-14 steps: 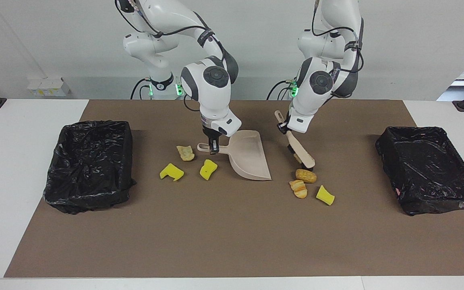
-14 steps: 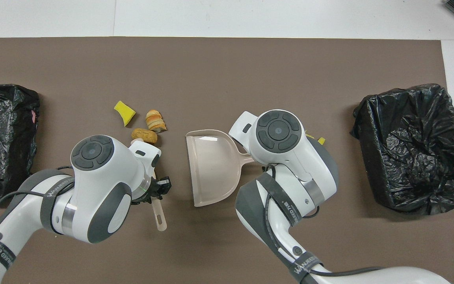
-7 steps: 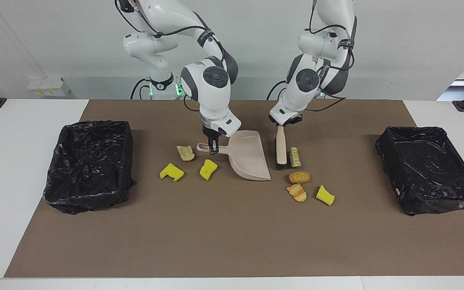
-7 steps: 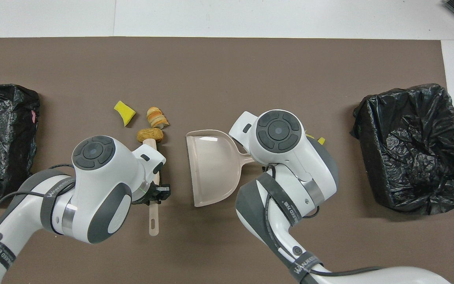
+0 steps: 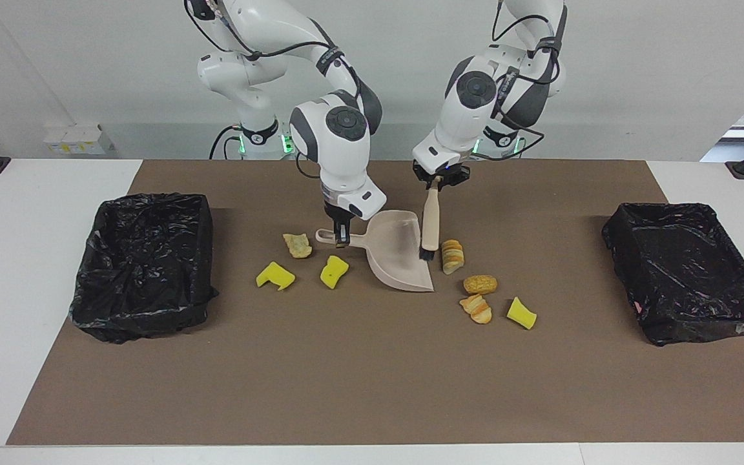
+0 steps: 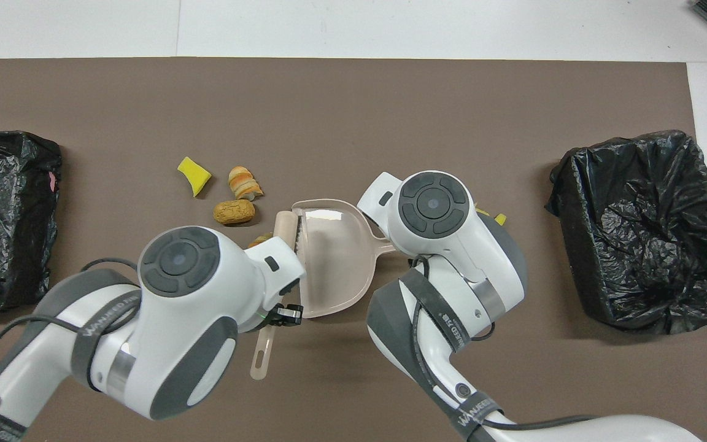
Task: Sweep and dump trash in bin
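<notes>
My right gripper (image 5: 342,236) is shut on the handle of the beige dustpan (image 5: 402,256) (image 6: 331,258), whose mouth faces the left arm's end of the table. The left gripper (image 5: 437,183) (image 6: 280,314) is shut on the beige brush (image 5: 431,223) (image 6: 284,229), its bristles down at the pan's mouth. Of the trash, a striped bread lump (image 5: 453,256) lies right beside the bristles. A tan lump (image 5: 480,283), an orange lump (image 5: 477,308) and a yellow sponge chunk (image 5: 521,312) lie farther out. Beside the pan's handle are another tan lump (image 5: 297,245) and two yellow chunks (image 5: 333,271) (image 5: 275,276).
A black-lined bin (image 5: 143,265) (image 6: 642,227) stands at the right arm's end of the table, and a second one (image 5: 688,268) (image 6: 3,209) at the left arm's end. All lies on a brown mat (image 5: 372,381).
The left arm swung the brush sideways to the dustpan's mouth and pushed the striped bread lump along with it. The right arm and the dustpan stayed put.
</notes>
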Tool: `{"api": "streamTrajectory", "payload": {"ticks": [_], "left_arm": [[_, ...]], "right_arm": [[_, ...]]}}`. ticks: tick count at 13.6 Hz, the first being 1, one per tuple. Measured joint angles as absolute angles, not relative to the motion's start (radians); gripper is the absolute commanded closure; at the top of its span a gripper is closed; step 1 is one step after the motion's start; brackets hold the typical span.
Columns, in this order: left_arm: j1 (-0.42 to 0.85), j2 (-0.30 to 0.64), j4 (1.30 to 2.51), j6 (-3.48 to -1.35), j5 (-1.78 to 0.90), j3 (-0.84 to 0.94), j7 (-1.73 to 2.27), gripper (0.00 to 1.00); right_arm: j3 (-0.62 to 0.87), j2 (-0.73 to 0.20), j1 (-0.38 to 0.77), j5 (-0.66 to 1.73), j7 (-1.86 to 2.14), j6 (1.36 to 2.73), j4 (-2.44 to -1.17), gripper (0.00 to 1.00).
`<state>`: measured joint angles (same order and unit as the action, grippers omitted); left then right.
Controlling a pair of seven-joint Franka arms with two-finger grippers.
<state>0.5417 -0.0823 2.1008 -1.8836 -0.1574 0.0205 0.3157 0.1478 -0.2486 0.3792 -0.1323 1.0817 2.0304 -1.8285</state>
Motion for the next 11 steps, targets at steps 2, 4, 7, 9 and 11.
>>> {"api": "streamTrajectory", "payload": {"ticks": [2, 4, 7, 9, 11], "left_arm": [[0.469, -0.081, 2.089, -1.883, -0.104, 0.015, 0.249, 1.00], [0.387, -0.061, 2.072, -1.884, -0.067, 0.011, 0.139, 1.00], [0.265, 0.033, 2.011, -1.903, -0.001, 0.007, -0.012, 1.00], [0.182, 0.119, 1.932, -1.922, 0.029, 0.007, -0.098, 1.00], [0.120, 0.216, 1.826, -1.926, 0.061, 0.007, -0.165, 1.00]], "right_arm": [[0.148, -0.249, 0.379, -0.133, 1.079, 2.031, -1.828, 1.00], [0.148, -0.249, 0.380, -0.141, 1.062, 2.031, -1.828, 1.00], [0.148, -0.248, 0.389, -0.151, 1.016, 2.030, -1.828, 1.00], [0.149, -0.247, 0.392, -0.155, 0.995, 2.026, -1.828, 1.00], [0.149, -0.246, 0.396, -0.163, 0.976, 2.023, -1.828, 1.00]]}}
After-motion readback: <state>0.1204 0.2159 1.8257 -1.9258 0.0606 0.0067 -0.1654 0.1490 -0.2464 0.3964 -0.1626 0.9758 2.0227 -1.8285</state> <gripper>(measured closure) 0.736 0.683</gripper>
